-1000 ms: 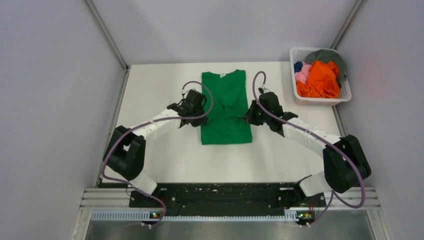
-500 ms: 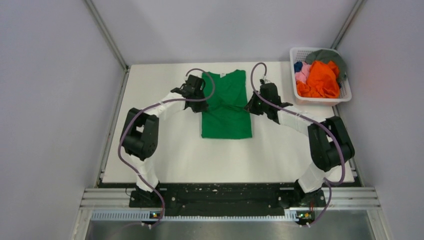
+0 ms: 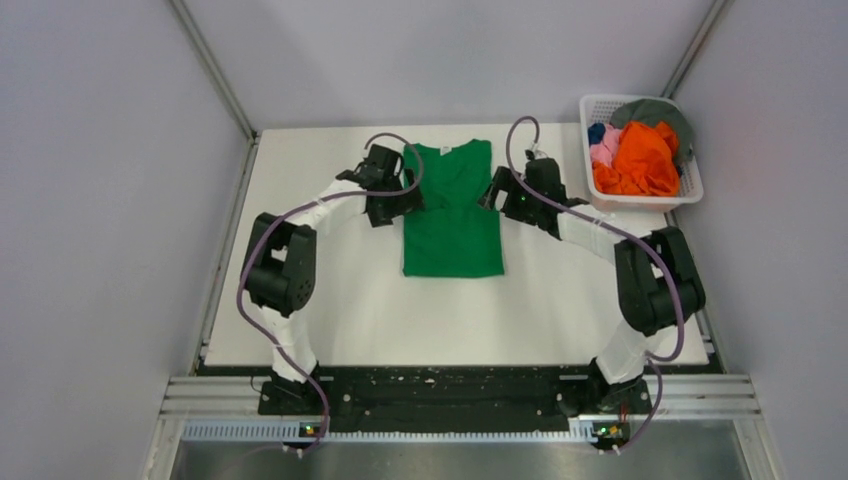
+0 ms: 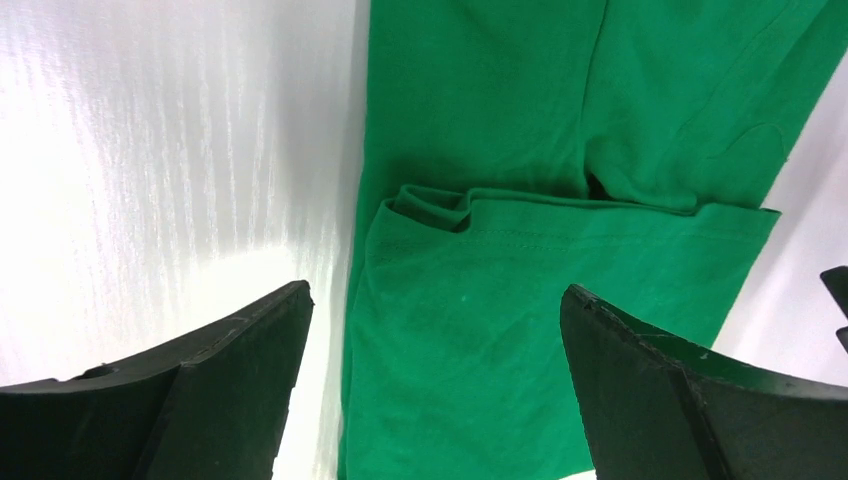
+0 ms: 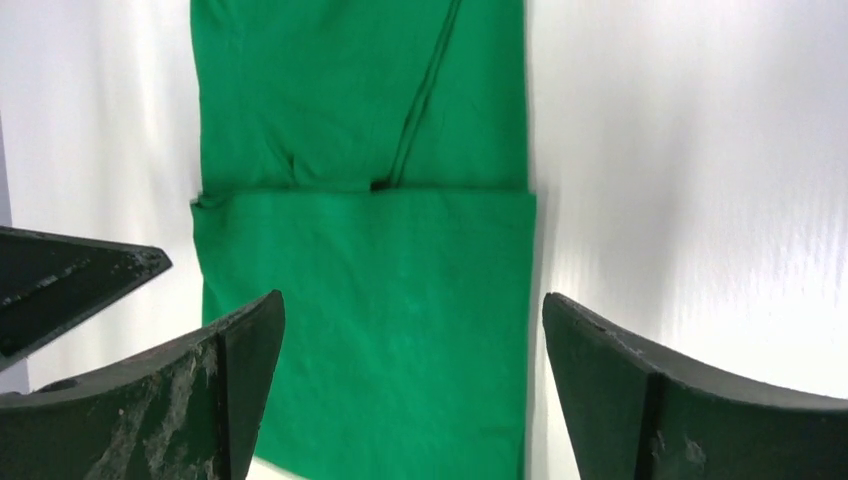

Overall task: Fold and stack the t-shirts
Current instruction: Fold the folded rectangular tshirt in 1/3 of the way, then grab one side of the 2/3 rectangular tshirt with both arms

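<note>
Left hand (image 3: 392, 200) and right hand (image 3: 497, 198), spread, partly hide the green t-shirt (image 3: 452, 240).

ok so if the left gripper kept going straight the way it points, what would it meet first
Most likely the green t-shirt: in the left wrist view the open left gripper frames its cloth, near the shirt's edge, with bare table just beside. How far off it is I cannot tell.

I can read no text, brand, number or sign in any of my 3 views. The small white tag (image 3: 447, 147) at the collar of the green t-shirt (image 3: 452, 230) is too small from my top camera to show any writing.
</note>
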You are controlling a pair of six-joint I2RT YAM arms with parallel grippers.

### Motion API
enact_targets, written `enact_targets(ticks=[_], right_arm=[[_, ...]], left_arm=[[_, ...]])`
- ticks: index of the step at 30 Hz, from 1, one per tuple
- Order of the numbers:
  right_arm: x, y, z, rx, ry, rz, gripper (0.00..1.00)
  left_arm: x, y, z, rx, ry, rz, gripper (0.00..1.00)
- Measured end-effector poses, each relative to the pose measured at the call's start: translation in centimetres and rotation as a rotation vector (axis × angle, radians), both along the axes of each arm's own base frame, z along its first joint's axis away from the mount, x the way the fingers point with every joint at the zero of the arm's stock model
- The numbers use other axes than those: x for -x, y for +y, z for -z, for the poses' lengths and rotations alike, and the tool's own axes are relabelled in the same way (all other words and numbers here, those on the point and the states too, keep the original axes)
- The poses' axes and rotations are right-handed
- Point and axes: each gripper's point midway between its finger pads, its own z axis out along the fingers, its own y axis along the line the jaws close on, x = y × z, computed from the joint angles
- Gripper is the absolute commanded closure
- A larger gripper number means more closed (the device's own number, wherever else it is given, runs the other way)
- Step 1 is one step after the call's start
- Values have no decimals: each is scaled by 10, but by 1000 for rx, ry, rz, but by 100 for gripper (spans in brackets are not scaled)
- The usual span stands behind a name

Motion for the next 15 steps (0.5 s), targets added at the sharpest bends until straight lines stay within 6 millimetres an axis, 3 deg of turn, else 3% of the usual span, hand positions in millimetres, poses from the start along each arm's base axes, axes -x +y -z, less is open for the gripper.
enact_targets(ticks=[2,3,7,12,15], right_arm=[[15,-5,-6,0,-7,-1,1],[33,-11,-10,-3,-8,-4,1],[72,-23,-6,-15,9,3,4],[118,-32,28,-27,132,10,14],[132,-31,42,-51,184,4,25]], left_arm=[[16,5,-5,10,-4,-1,1],[26,7,-6,15,-2,-1,1],[83,14,-1,43,19,5,2],[136,16,37,77,121,0,24],[137,13,37,112,115,-19,35]])
